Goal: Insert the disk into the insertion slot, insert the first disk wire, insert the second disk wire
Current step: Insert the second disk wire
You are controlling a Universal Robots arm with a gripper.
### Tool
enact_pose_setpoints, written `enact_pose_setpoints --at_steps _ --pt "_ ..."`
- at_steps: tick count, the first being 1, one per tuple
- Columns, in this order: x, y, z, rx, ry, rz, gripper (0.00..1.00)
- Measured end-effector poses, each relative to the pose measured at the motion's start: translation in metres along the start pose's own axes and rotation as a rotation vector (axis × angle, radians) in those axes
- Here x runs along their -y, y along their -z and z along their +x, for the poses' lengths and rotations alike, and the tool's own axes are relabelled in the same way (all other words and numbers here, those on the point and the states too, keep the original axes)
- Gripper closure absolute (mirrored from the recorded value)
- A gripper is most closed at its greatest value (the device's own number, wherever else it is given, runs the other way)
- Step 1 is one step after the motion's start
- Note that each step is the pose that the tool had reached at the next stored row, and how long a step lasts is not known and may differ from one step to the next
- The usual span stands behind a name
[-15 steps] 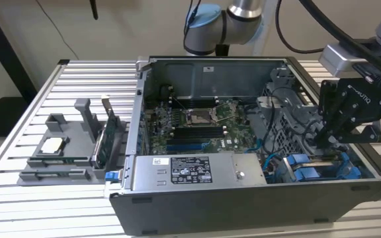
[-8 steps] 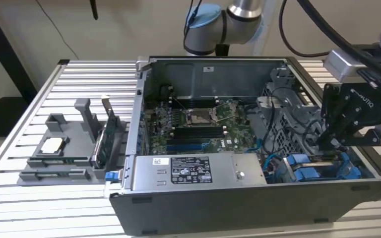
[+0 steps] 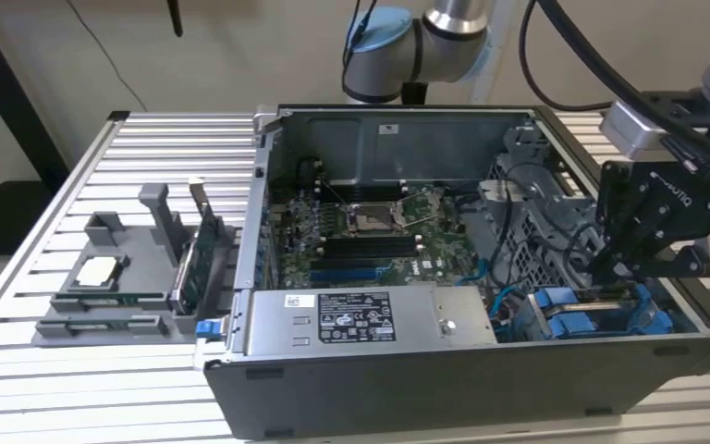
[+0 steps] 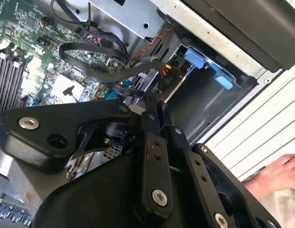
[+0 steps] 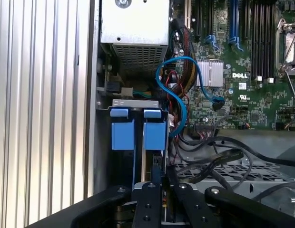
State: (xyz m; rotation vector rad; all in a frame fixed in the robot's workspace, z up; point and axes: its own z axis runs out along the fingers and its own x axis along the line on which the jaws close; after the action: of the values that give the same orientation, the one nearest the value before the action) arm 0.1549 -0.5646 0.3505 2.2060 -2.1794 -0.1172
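Gripper: I see my gripper [image 3: 608, 277] lowered into the case [image 3: 454, 388] at the exterior view's right, just above the blue carriers. In the first wrist view its fingers [image 5: 148, 190] stand close together over the gap between the two blue tabs; I cannot tell whether they clamp anything.
Disk: the blue carrier frames [image 5: 138, 133] sit side by side in the drive cage; in the first wrist view I read two blue tabs, upright and touching the grey cage lip. The drive body itself is hidden from me.
Slot: the bay [image 4: 195, 95] of the grey cage shows in the second wrist view as a dark opening beside two blue clips [image 4: 209, 66].
Wires: a blue cable [image 5: 178, 90] loops from near the carriers toward the motherboard [image 5: 242, 61]; black cables [image 4: 104, 66] arc just beyond my fingers.
Power supply: the grey box [image 3: 368, 319] lies along the case's near edge, beside the carriers.
Tabletop: the slatted tabletop [image 3: 108, 388] carries the case and, at the exterior view's left, a grey fixture [image 3: 121, 277] with parts.
Person: a hand [image 4: 276, 175] rests by the case in the second wrist view.
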Motion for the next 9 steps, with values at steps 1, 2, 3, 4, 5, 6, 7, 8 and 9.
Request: enact_pose_setpoints --at_steps 1,2,3,4,5,6,7,8,9 --pt "0.0000 -0.0005 0.0000 0.0000 0.000 0.0000 0.84" --pt "0.0001 -0.0011 0.0000 0.0000 0.000 0.0000 0.84" --pt "0.0001 -0.0015 0.0000 -0.0001 0.000 0.0000 0.84" --pt "0.0001 -0.0019 0.0001 -0.0002 0.000 0.0000 0.84" --pt "0.0002 -0.0024 0.0001 -0.0002 0.000 0.0001 0.84" --pt "0.0003 -0.0030 0.0001 -0.0001 0.000 0.0001 0.84" --pt "0.0003 -0.0036 0.0001 -0.0001 0.000 0.0002 0.84" --pt "0.0004 -0.0042 0.0001 0.0000 0.000 0.0004 0.84" --pt "0.0004 -0.0050 0.0002 0.0000 0.000 0.0005 0.84"
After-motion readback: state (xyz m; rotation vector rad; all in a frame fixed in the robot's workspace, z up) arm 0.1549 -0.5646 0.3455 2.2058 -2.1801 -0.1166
